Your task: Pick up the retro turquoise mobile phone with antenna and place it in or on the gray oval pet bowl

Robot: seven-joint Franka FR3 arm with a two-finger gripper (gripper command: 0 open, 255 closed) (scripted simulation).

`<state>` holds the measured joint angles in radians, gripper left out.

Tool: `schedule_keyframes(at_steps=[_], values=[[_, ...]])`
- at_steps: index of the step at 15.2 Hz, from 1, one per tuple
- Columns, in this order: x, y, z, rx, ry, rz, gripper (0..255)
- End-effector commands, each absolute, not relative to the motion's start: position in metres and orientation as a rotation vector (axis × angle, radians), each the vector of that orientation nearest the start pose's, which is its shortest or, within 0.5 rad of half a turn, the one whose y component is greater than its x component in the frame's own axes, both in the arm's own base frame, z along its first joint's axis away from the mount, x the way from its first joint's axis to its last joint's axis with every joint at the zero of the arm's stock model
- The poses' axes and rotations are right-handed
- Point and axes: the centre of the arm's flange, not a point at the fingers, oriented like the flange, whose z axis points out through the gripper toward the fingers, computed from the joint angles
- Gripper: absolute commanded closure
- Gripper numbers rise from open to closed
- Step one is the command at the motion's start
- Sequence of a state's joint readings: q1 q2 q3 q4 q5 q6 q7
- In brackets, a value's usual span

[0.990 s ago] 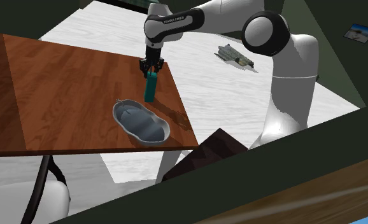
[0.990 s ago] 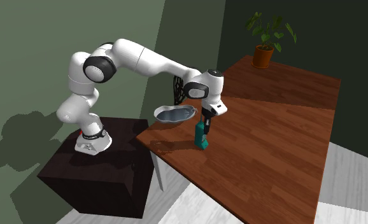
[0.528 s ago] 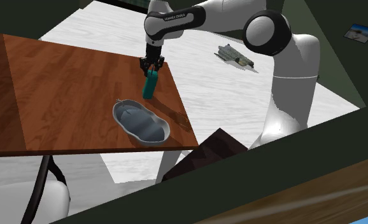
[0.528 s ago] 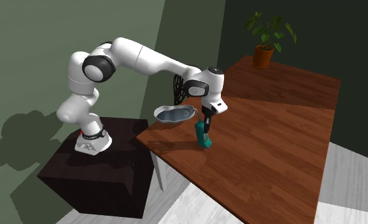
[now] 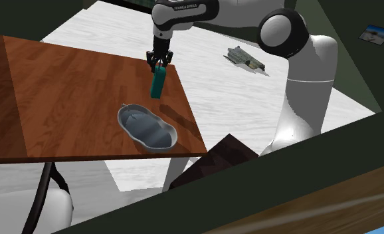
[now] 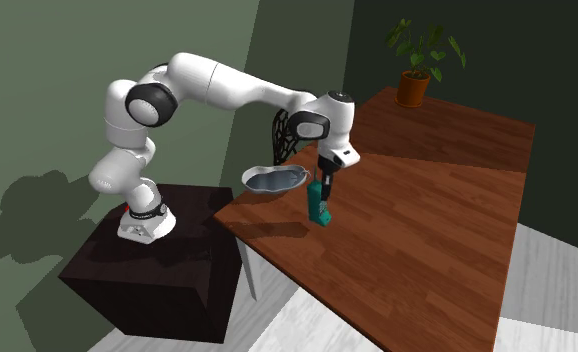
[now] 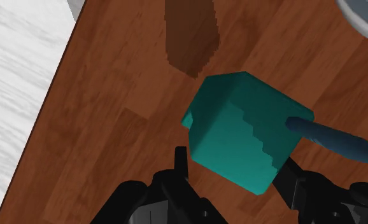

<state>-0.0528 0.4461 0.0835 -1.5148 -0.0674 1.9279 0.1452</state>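
gripping one turquoise phone, one hand over table, one grey bowl

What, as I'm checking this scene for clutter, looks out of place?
Nothing looks spilled or damaged. One oddity: a small grey object lies alone on the white floor beside the wooden table. The turquoise phone hangs clasped in the claw above it.

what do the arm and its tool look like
The arm is glossy white with rounded links and dark grey joint rings, and a dark band near the wrist carries small white lettering. The tool is all black with two slim fingers.
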Motion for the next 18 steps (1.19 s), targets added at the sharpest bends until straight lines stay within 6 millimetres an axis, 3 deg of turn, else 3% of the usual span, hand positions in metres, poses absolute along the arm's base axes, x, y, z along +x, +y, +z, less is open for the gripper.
schedule_keyframes(at_steps=[1, 18], values=[[0.681, 0.007, 0.415, -3.167, 0.154, 0.045, 255], [0.681, 0.007, 0.505, -3.167, 0.154, 0.045, 255]])
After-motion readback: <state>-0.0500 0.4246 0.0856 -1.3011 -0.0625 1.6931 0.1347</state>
